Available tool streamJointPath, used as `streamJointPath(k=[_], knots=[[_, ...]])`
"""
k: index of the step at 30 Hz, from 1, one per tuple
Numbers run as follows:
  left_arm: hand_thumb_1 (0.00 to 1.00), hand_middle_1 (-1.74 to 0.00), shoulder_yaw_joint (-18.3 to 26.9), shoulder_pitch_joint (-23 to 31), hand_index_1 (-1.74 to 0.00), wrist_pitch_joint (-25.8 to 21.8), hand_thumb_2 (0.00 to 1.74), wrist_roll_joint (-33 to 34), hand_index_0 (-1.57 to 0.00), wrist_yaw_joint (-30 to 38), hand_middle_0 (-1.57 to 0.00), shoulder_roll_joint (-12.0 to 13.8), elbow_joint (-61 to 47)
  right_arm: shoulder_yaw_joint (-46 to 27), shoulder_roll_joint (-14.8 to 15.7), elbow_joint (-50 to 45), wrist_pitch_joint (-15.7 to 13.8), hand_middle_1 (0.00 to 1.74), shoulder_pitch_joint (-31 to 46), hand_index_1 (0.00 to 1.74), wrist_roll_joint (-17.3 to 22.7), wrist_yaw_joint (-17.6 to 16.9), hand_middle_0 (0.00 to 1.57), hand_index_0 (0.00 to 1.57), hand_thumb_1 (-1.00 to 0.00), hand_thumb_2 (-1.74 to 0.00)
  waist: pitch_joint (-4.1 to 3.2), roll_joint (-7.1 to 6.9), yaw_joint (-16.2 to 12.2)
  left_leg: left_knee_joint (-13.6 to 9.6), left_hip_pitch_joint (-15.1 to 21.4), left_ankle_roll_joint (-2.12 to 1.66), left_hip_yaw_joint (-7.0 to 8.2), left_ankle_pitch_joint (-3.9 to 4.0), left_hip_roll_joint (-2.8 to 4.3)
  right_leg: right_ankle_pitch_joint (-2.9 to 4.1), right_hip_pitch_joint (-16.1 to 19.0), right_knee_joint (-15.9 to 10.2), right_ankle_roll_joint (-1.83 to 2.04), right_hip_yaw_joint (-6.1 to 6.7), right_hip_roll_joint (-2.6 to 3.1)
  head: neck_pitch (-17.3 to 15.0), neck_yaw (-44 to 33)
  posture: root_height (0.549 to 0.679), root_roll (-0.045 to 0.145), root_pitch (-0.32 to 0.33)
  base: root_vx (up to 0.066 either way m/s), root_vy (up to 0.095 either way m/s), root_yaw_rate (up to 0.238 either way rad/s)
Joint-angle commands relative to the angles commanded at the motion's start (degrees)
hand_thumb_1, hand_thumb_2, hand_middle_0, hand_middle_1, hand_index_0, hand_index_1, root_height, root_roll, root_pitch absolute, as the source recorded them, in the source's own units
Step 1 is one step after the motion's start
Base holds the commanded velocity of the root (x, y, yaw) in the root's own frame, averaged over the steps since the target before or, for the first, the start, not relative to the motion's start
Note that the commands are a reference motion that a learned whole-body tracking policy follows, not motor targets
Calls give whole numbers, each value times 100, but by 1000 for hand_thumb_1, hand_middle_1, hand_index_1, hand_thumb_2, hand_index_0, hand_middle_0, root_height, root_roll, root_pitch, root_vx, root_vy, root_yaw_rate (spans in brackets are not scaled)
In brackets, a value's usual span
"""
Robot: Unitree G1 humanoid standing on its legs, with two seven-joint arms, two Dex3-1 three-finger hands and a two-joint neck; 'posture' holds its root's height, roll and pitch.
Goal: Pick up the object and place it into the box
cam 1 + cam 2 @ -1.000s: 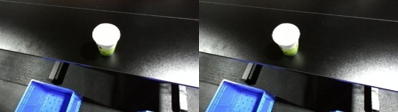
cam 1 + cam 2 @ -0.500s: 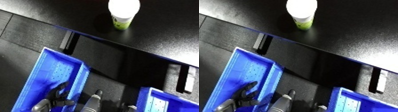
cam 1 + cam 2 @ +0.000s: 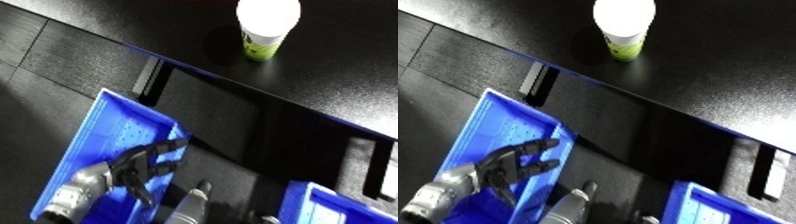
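Here, the white-capped, green-labelled cylindrical container [image 3: 265, 30] stands upright on the black counter [image 3: 338, 75], well apart from the blue perforated plastic bin [image 3: 509, 132]. Over that bin, the left hand [image 3: 512, 167] hovers, fingers [image 3: 538, 145] spread, holding nothing. Pickup and placement remain undone.
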Motion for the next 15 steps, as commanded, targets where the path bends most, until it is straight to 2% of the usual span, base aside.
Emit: streamJointPath(k=[4, 7, 11, 15], knots=[[0, 0, -154, -127, 0, 583, 0, -457, 0, -466, 0, 334, -1096, 44, -34, -6, 7, 0, 33, 0, 173, 9, 0, 0, 0, 0, 16, 6, 47, 25, 0, 8, -35, -33, -42, 16, 28, 4, 17, -40, -33, 159, 244, 623, 30, -94, 10, -19, 95], [0, 0, -186, -218, 0, 813, 0, -938, 0, -597, 0, 431, -1729, 69, -29, 5, 4, 0, 59, 0, 267, 17, 0, 0, 0, 0, 19, -4, 76, 31, -2, 8, -63, -50, -74, 33, 46, -11, 18, -57, -44, 268, 440, 624, 29, -94, 16, -27, 97], [0, 0, -43, -316, 0, 846, 0, -1876, 0, -429, 0, 325, -2323, 74, 12, 61, -34, 0, 105, 0, 374, 46, 0, 0, 0, 0, 6, -35, 128, 23, -10, 3, -96, -63, -118, 46, 43, -20, 4, -68, -50, 423, 678, 624, 28, -92, 18, -29, 87], [0, 0, 291, -393, 0, 509, 0, -2836, 0, -98, 0, 58, -2723, 34, 90, 131, -92, 0, 170, 0, 371, 106, 0, 0, 0, 0, -14, -87, 170, -14, -9, -7, -117, -66, -145, 35, 24, -19, -23, -71, -38, 573, 803, 624, 28, -88, 19, -24, 34]])
